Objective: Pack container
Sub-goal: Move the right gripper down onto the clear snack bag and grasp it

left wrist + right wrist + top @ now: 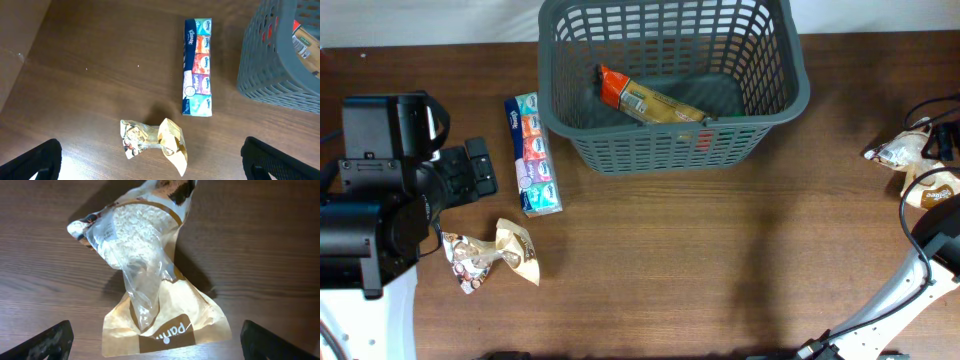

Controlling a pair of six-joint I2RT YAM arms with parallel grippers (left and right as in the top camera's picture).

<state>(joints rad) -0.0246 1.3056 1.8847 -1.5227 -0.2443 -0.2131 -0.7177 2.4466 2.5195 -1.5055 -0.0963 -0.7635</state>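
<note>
The dark grey slotted container (775,95) stands at the back centre and holds an orange and gold packet (645,100); its corner shows in the left wrist view (280,75). A crumpled gold snack bag (492,256) lies at the front left, below my open, empty left gripper (155,169), and shows in the left wrist view (150,142). A long tissue pack (532,155) lies left of the container, also in the left wrist view (198,67). My right gripper (162,342) is open and empty above a clear and tan crumb bag (145,255), at the far right overhead (910,165).
The left arm's black body (380,190) fills the left edge of the wooden table. The right arm's white link (910,290) and cables run along the right edge. The table's back edge lies just behind the container.
</note>
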